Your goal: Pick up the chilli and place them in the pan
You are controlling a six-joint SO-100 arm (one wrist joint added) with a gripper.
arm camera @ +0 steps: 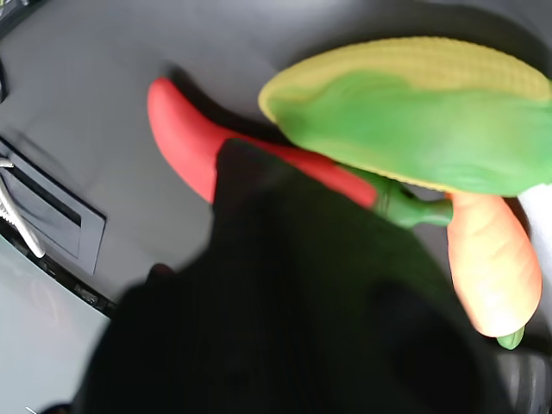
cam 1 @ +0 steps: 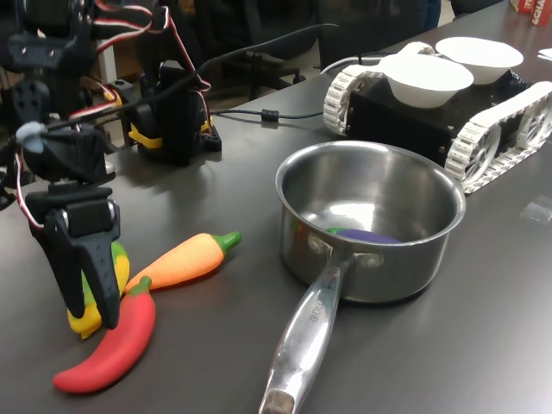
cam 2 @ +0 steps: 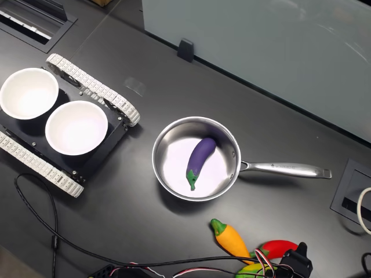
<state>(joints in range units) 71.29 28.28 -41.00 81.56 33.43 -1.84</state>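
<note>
No legible brand or label was seen; red lettering at the first exterior view's top right corner was cut off. The chilli [cam 1: 110, 352] was found lying on the table [cam 1: 483, 345], touching the carrot [cam 1: 183, 258], apart from the pan [cam 1: 371, 220], in which a purple eggplant [cam 2: 199, 157] lay. The gripper [cam 1: 86, 289] was lowered over the chilli's stem end; its jaws were part open, though blurred in the wrist view. The corn [arm camera: 414, 112] was partly hidden behind it.

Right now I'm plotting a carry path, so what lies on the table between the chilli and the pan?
Only the carrot lies between the chilli and the pan in the first exterior view; the remaining table there is bare.
</note>
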